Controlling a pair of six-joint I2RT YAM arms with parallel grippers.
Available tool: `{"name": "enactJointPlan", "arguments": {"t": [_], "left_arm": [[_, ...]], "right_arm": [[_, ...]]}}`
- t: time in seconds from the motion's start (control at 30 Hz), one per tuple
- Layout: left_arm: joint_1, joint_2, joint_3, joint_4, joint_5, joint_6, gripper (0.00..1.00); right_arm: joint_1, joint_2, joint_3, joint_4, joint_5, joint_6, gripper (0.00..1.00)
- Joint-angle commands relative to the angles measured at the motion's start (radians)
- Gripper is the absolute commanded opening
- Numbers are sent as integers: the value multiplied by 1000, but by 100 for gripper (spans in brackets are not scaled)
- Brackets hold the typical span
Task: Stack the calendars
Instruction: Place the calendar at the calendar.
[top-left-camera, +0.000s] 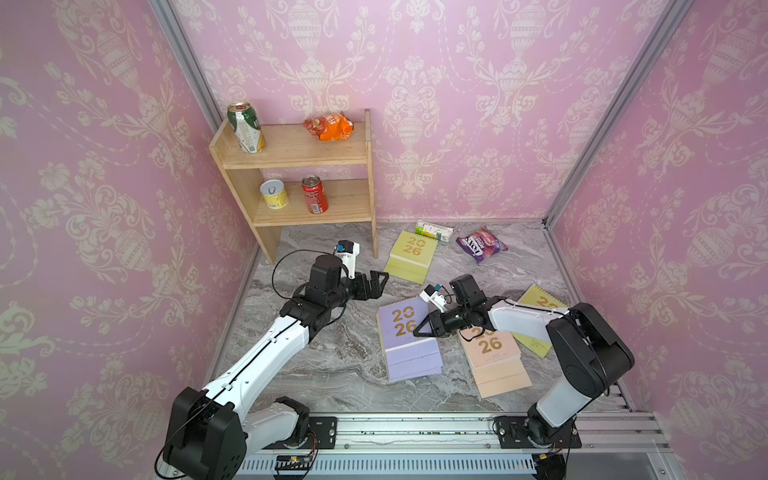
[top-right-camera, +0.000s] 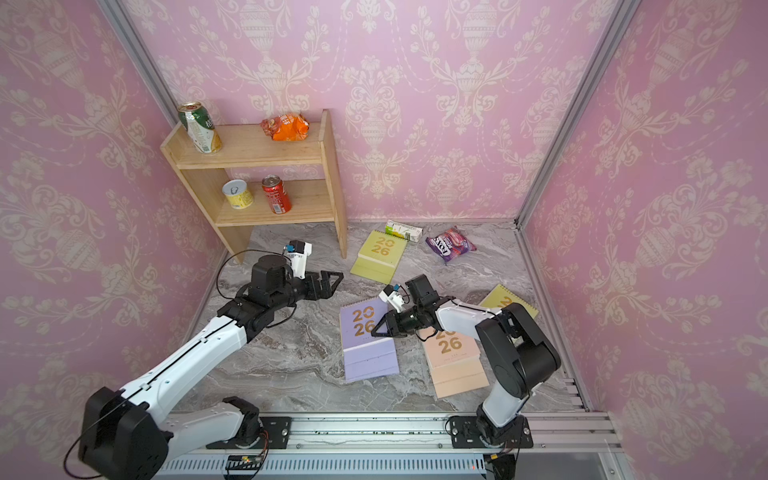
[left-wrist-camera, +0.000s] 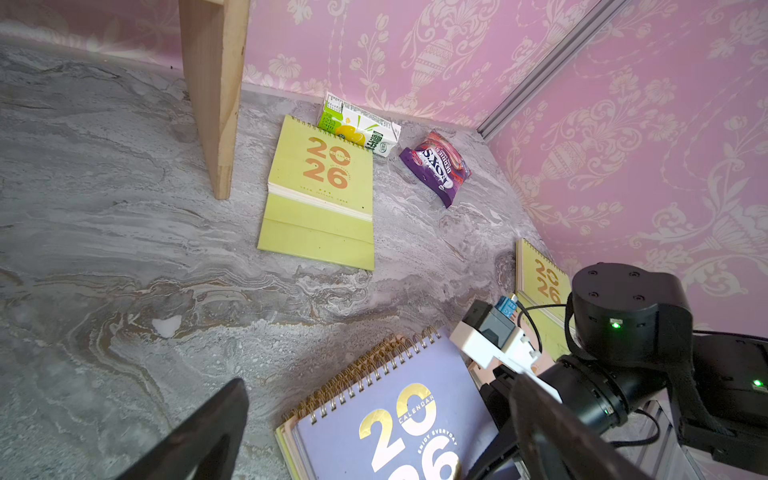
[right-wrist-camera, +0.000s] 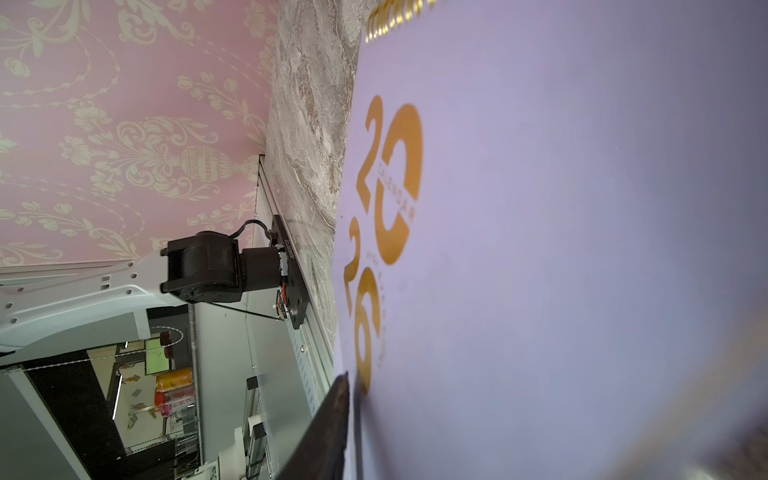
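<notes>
Left fingers (left-wrist-camera: 199, 440) spread wide and empty, right fingers (right-wrist-camera: 328, 432) at the edge of the lilac calendar (top-left-camera: 395, 340), whether gripping it unclear

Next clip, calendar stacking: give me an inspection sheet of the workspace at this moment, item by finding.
Surface: grey marbled tabletop; no spills seen.
Job's things: lilac calendar tops a central pile, and other calendars' edges show beneath it in the left wrist view; peach calendar beside it; far yellow-green calendar near the back; right yellow-green calendar partly under the right arm.
Clutter: carton, purple snack packet, wooden shelf holding three cans and an orange packet.
Grippers: left gripper open, over bare tabletop; right gripper at the lilac cover's edge, jaws' state unclear.
Cables: black cable loop at the left wrist.
Surroundings: pink patterned walls; aluminium rail in front.
</notes>
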Motion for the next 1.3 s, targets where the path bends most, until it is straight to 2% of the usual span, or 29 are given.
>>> {"name": "enactJointPlan", "arguments": {"t": [0.0, 0.4, 0.53, 1.27], "left_arm": [[9, -26, -13, -21, -4, 29, 99], [8, -32, -18, -25, -6, 32, 99], [8, -32, -21, -23, -5, 32, 99], [8, -45, -30, -26, -3, 35, 99]], "right_arm": [[8, 7, 28, -33, 18, -30, 36], [8, -13, 59, -144, 138, -62, 45], [9, -19, 61, -169, 170, -68, 52], [25, -44, 85, -276, 357, -43, 54]]}}
